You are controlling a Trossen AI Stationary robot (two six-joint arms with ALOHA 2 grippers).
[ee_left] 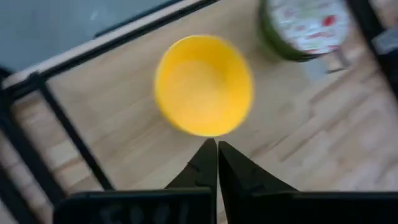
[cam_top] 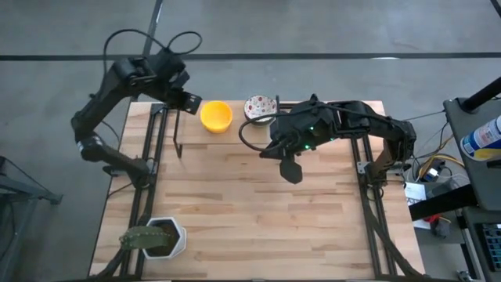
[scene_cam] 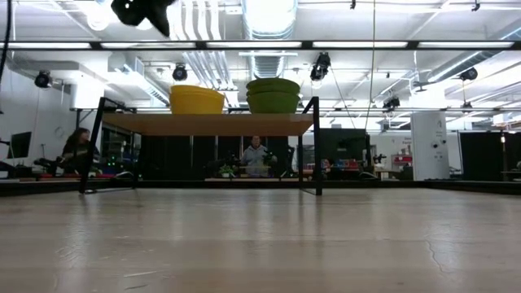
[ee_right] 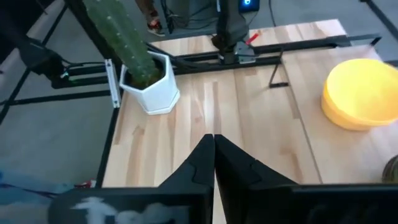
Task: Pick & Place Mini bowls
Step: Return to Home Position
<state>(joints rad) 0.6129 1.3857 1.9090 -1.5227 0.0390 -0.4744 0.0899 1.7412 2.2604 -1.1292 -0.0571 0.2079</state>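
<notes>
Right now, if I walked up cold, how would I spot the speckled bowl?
On the wooden table, at the end away from the cactus pot, a low dark-legged shelf carries two bowl stacks. The speckled bowl tops the stack nearer the right arm, beside the yellow bowls. It alone is white inside with red speckles, green outside.

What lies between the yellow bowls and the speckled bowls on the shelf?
Nothing: only bare shelf separates the yellow bowls from the speckled bowls, clearest in the high view.
</notes>
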